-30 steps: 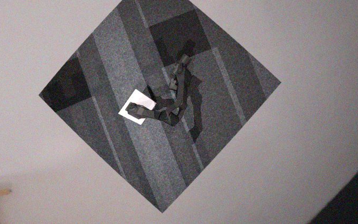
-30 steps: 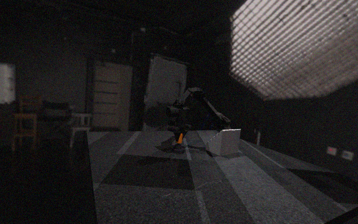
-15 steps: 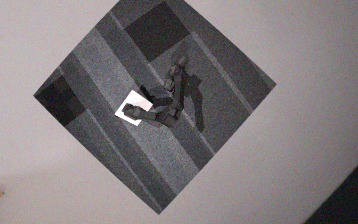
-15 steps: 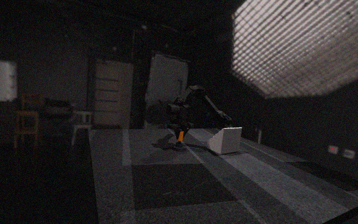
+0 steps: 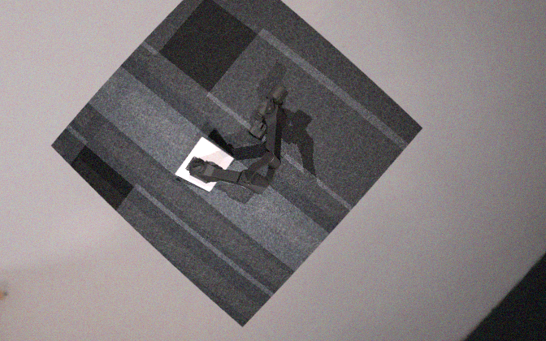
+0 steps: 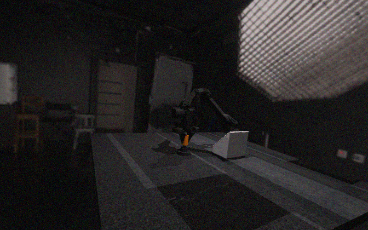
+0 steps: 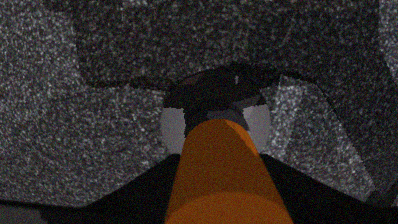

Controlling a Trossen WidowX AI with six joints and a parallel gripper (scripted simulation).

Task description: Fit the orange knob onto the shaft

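Note:
The orange knob (image 6: 185,140) (image 7: 227,172) is upright between the fingers of my gripper (image 6: 186,138) (image 7: 218,161), which is shut on it. In the exterior view, the dark round pedestal (image 6: 183,153) stands on the table directly below the knob. A short dark part shows between the knob's lower end and the pedestal's base. In the wrist view, the pedestal (image 7: 172,131) is mostly in shadow, with pale parts on both sides of the knob's far end. Whether the knob's hole is on the shaft cannot be told. In the top view, the arm hides the knob.
The arm's base stands on a white wedge-shaped block (image 5: 202,146) (image 6: 236,145), to the right of the pedestal in the exterior view. The table (image 5: 241,270) (image 6: 128,200) has grey stripes and dark patches, and the arm's shadow falls across it.

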